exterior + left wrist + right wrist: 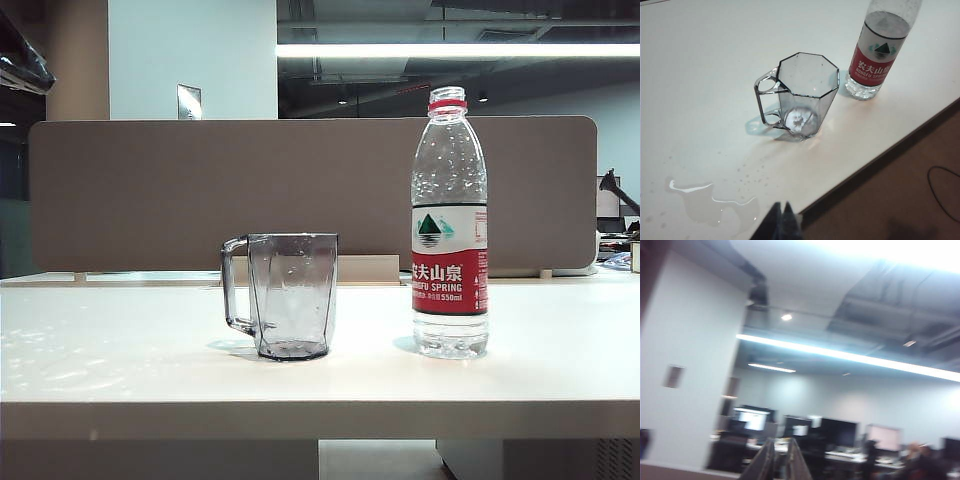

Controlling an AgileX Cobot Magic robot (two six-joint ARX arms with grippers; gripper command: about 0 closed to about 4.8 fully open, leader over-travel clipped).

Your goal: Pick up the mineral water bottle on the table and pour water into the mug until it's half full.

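Observation:
The smoky grey faceted mug (290, 295) stands upright on the white table (120, 370), its handle pointing left. To its right stands the mineral water bottle (450, 230), upright, with a red neck ring and a red-and-white label. Only the left gripper shows in the exterior view. In the left wrist view my left gripper (782, 205) hangs shut and empty over the table's front edge, well short of the mug (802, 95) and the bottle (877, 55). My right gripper (780, 441) points up at the office ceiling, with a narrow gap between its fingers and nothing in it.
A puddle of spilled water (710, 202) with scattered droplets lies on the table near the left gripper. The table's front edge (880, 160) runs close in front of the mug and bottle, with brown floor beyond it. A brown partition (150, 190) stands behind the table.

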